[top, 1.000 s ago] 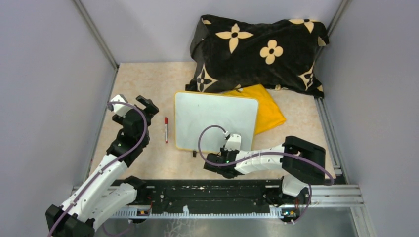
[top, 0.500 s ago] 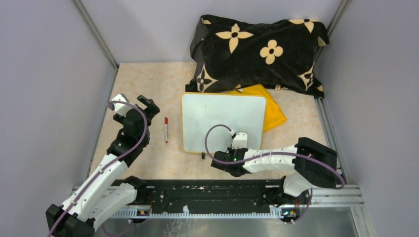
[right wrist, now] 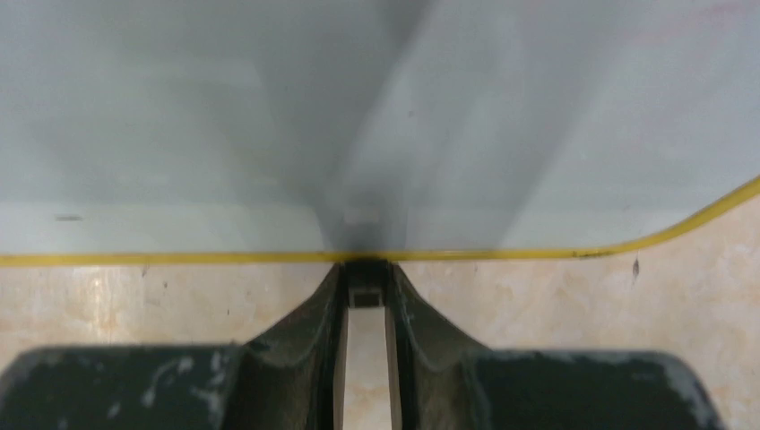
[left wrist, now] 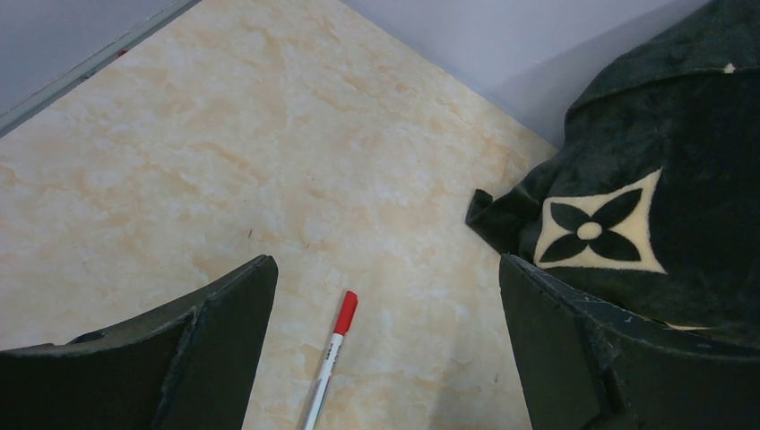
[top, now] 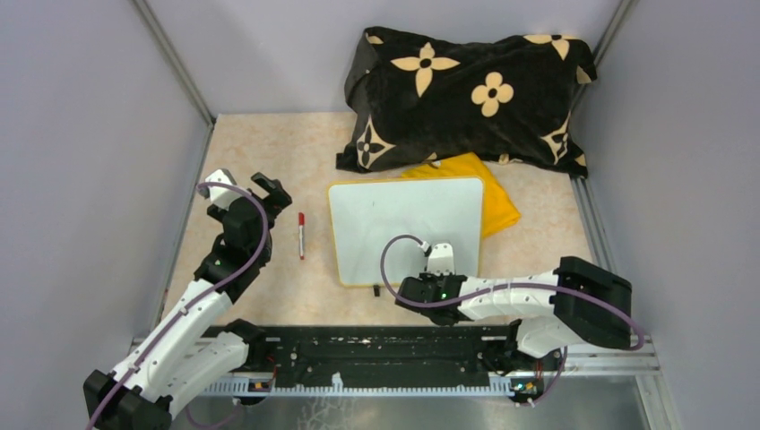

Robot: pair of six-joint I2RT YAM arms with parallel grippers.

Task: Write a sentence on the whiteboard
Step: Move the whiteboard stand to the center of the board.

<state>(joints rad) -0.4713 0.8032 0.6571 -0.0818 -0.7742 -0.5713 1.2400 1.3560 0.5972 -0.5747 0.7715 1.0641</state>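
The right pincer (right wrist: 366, 296) is closed to a narrow slit, its dark scuffed fingers pinching a small black clip foot (right wrist: 365, 270) on the near rim of the whiteboard (top: 403, 224). The whiteboard is a flat, smooth white rectangle with rounded corners and a thin yellow edge, and it lies at the middle of the marbled beige table (top: 269, 134). Its far right corner rests on a folded yellow cloth (top: 497, 202). Beyond it at the far wall slumps a plush black pillow (top: 466, 90) with cream flower shapes. To the left of the board, apart from it, lies a slim white marker (top: 301, 235) with a red cap. Farther left the left pincer (top: 244, 184) hangs spread wide (nothing between its fingers).
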